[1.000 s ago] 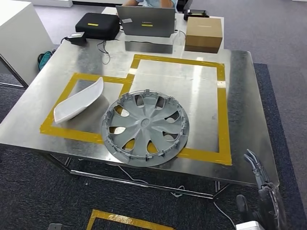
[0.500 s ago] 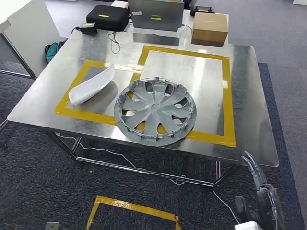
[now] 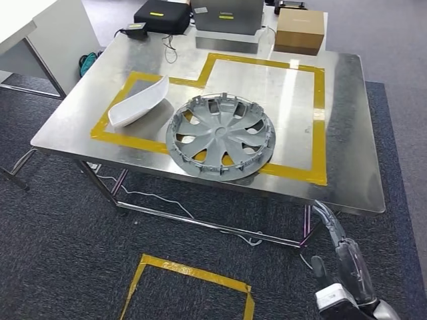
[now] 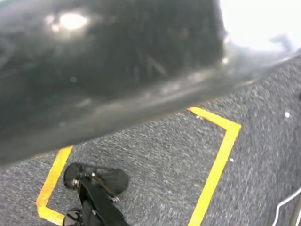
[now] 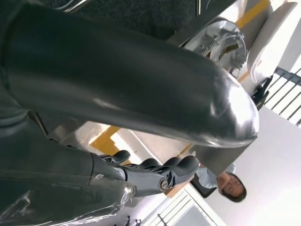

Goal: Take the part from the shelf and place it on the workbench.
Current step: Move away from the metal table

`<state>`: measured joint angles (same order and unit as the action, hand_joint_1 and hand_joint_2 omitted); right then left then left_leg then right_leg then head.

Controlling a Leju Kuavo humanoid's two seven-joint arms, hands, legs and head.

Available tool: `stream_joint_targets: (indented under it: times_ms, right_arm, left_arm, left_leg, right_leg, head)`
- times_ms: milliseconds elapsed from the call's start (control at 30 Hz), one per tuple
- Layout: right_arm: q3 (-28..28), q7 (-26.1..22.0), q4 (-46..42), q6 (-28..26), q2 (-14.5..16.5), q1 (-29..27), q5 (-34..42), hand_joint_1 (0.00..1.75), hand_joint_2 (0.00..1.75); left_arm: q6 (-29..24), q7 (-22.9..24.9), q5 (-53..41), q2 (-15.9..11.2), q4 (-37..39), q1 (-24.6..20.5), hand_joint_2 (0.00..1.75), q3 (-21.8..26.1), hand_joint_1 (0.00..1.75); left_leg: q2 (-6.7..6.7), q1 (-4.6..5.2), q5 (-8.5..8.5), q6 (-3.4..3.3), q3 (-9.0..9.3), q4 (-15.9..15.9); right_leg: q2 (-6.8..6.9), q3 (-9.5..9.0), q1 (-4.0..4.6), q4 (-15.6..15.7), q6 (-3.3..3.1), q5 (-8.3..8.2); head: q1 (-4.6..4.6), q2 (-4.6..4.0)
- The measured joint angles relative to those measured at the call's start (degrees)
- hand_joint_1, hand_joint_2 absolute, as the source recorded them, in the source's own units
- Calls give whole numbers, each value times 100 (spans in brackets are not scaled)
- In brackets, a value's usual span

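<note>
Hubcap (image 3: 220, 137) and white part (image 3: 139, 102) lie on the tabletop (image 3: 347, 160); placing looks done. My right hand (image 3: 345, 257) hangs empty, fingers straight; left hand's state unclear.

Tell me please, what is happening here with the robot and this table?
Nothing is being handled at this moment. The grey wheel cover lies flat on the metal workbench, overlapping the yellow tape outline, and a white curved part lies beside it in the smaller taped area. The robot's right hand hangs low, off the near edge of the bench, with fingers extended and nothing in it. A laptop and a cardboard box stand at the far side.
</note>
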<state>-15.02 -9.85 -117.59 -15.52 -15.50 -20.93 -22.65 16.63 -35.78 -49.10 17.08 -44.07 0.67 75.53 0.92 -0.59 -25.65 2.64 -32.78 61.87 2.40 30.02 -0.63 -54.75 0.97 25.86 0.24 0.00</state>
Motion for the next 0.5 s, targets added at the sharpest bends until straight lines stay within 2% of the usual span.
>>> stream_joint_targets:
  times_ms: [33, 67, 133, 167, 233, 300, 333, 367, 400, 433, 500]
  right_arm:
    - [0, -10, 76, 14, 19, 19, 26, 0, 0]
    - [-3, -9, 142, 22, 41, 35, 35, 0, 0]
    - [-15, 12, 266, 34, 85, 64, 34, 0, 0]
    - [-24, 23, 318, 39, 103, 74, 31, 0, 0]
    - [-42, 37, 396, 43, 127, 80, 29, 0, 0]
    - [-59, 60, 461, 56, 137, 80, 28, 0, 0]
    - [-68, 88, 494, 74, 139, 82, 25, 0, 0]
    - [-83, 120, 532, 96, 140, 88, 14, 0, 0]
    - [-105, 151, 572, 116, 140, 102, -4, 0, 0]
    - [-140, 172, 621, 131, 140, 128, -28, 0, 0]
    - [-229, 189, 717, 137, 140, 211, -79, 0, 0]
  left_arm:
    - [60, -7, 41, 47, -83, 8, 0, 31, 0]
    - [105, -15, 81, 89, -151, 11, 0, 55, 0]
    - [161, -23, 146, 146, -265, 25, 0, 108, 0]
    - [173, -24, 164, 168, -312, 43, 0, 132, 0]
    - [186, -25, 177, 198, -393, 78, 0, 161, 0]
    - [200, -26, 182, 223, -444, 87, 0, 174, 0]
    - [211, -26, 191, 232, -457, 87, 0, 183, 0]
    - [229, -26, 208, 238, -469, 91, 0, 193, 0]
    - [253, -26, 228, 240, -482, 97, 0, 204, 0]
    - [281, -26, 254, 244, -495, 104, 0, 215, 0]
    - [338, -24, 303, 253, -525, 112, 0, 233, 0]
  left_leg:
    - [61, 2, 26, -20, 197, -324]
    - [98, 6, -5, -50, 314, -538]
    - [52, 10, -95, -158, 324, -657]
    - [18, 4, -111, -199, 310, -673]
    - [-43, 1, -90, -282, 283, -679]
    - [-107, 24, -57, -345, 252, -677]
    - [-141, 42, -41, -367, 236, -676]
    - [-178, 60, -27, -382, 223, -675]
    - [-216, 76, -14, -389, 216, -674]
    - [-258, 89, -1, -389, 214, -674]
    - [-345, 109, 28, -371, 207, -673]
  right_leg:
    - [35, 35, 9, -43, 30, 1]
    - [72, 66, 23, -85, 61, 0]
    - [147, 121, 36, -150, 116, -9]
    - [139, 154, 29, -192, 143, 18]
    - [3, 303, 14, -536, 188, 263]
    - [-165, 613, 11, -1302, 203, 676]
    - [-197, 759, 14, -1665, 199, 822]
    - [-213, 836, 17, -1876, 188, 877]
    - [-221, 809, 20, -1872, 169, 826]
    - [-241, 659, 26, -1619, 138, 669]
    - [-389, 194, 36, -793, 63, 326]
  head:
    - [-5, 0]
    - [-12, 0]
    - [-9, 0]
    - [-8, 0]
    - [8, 0]
    - [22, 0]
    - [23, 0]
    - [22, 0]
    - [21, 0]
    - [21, 0]
    - [19, 0]
